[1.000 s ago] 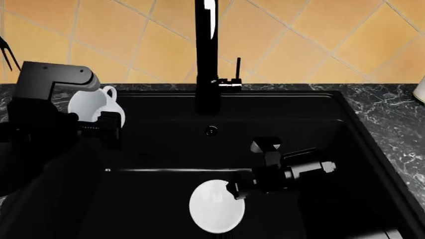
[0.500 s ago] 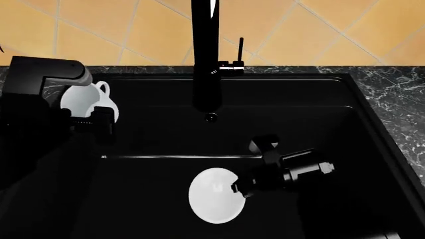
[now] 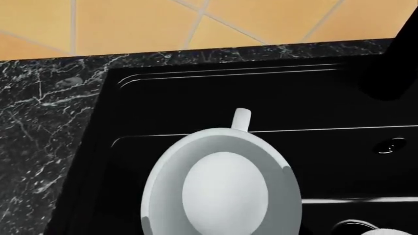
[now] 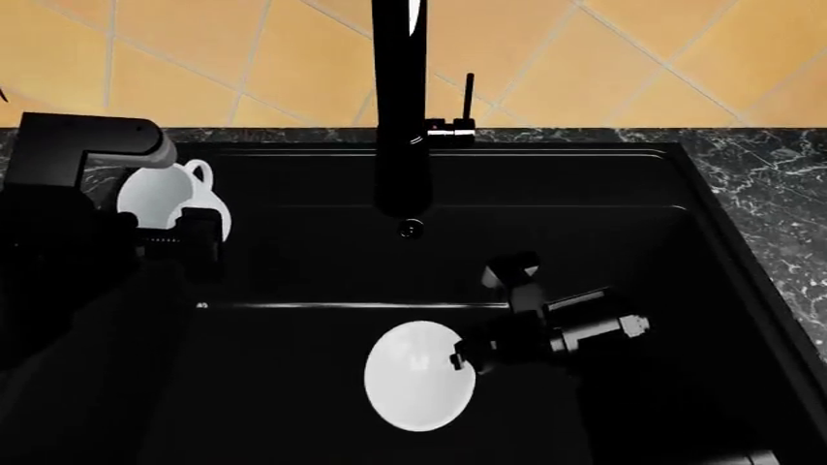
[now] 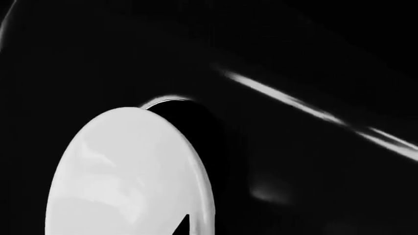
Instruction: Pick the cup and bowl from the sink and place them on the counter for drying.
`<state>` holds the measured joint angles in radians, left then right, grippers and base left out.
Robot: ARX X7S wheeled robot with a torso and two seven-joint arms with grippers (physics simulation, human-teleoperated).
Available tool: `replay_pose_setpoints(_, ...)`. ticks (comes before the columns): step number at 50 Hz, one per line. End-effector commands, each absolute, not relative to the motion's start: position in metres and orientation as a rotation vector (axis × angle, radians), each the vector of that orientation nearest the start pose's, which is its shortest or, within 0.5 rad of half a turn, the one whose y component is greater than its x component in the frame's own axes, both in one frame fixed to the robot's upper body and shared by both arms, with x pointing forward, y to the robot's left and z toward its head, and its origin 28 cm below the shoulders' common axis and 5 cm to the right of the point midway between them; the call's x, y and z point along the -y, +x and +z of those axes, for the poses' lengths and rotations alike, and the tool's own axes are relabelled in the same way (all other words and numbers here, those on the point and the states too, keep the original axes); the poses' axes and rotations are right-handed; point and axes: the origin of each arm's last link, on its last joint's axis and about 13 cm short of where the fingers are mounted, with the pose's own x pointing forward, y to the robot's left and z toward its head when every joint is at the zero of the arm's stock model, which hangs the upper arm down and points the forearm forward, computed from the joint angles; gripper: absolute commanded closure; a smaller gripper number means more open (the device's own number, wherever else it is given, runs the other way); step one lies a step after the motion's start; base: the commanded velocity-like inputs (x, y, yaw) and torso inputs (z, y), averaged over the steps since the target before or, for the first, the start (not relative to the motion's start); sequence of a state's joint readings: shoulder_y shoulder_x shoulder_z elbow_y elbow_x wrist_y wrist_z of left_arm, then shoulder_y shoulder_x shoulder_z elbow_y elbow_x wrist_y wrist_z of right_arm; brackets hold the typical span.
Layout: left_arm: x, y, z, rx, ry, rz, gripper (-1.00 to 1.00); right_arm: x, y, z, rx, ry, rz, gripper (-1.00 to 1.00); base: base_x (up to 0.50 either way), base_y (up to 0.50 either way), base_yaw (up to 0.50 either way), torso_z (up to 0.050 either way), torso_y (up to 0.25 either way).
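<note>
Two backdrops first: orange-yellow wall tiles [image 4: 232,58] with pale grout lines set on the diagonal, filling the far side of the head view, and below them the counter [image 4: 776,184], dark marble-look with white veining, running along the wall and down both sides of the basin.

Sunk into that worktop, the sink [image 4: 582,194]: deep, rectangular, matte black, taking up most of the head view, with one thin highlight across its floor. Rising from its back rim, a tall glossy black faucet [image 4: 401,107] with a slim lever on its right.

At left, a bulky black arm ending in the left gripper [image 4: 162,228], closed around the cup [image 4: 162,199]. Held tilted in the air, mouth turned toward the wrist camera, handle pointing to the wall, above the sink's left edge just beside the veined counter strip; exact finger contact lost in shadow.

Lower down inside the basin, the right gripper [image 4: 459,360], nipped onto the right rim of the bowl [image 4: 413,378]. Bowl tipped up on edge rather than lying flat, over the sink floor; only a dark sliver of finger visible against the white in the right wrist view.

Smallest, a round drain fitting [image 4: 410,229] on the back wall, below the faucet.
</note>
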<state>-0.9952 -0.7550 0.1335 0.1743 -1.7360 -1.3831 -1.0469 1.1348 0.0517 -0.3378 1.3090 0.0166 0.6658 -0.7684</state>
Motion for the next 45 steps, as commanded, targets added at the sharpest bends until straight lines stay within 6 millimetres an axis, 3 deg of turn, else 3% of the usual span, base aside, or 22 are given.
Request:
replay_pose_setpoints(1, -0.287, 0.246, 0.269, -0.431, 0.054, 0.032, 1.0, 0.139, 0.344, 0.053, -1.074, 0.063, 0.604, 1.0, 0.0, 0.0, 0.0, 0.0, 0.0)
replay_pose_setpoints(2, -0.287, 0.247, 0.268, -0.432, 0.054, 0.032, 1.0, 0.132, 0.361, 0.085, -0.91, -0.001, 0.658, 1.0, 0.0, 0.0, 0.0, 0.0, 0.0)
replay_pose_setpoints(3, -0.287, 0.247, 0.267, -0.432, 0.051, 0.029, 1.0, 0.132, 0.365, 0.094, -0.877, -0.023, 0.664, 1.0, 0.0, 0.0, 0.0, 0.0, 0.0)
replay_pose_setpoints(7, -0.287, 0.246, 0.267, -0.437, 0.05, 0.028, 1.0, 0.134, 0.36, 0.105, -0.871, -0.039, 0.655, 1.0, 0.0, 0.0, 0.0, 0.0, 0.0)
replay_pose_setpoints(18, -0.286, 0.25, 0.265, -0.43, 0.043, 0.027, 1.0, 0.145, 0.348, 0.16, -0.78, -0.022, 0.628, 1.0, 0.0, 0.0, 0.0, 0.0, 0.0)
replay_pose_setpoints(45, -0.288, 0.25, 0.261, -0.396, 0.004, 0.007, 1.0, 0.167, 0.327, 0.233, -0.66, 0.002, 0.585, 1.0, 0.0, 0.0, 0.0, 0.0, 0.001)
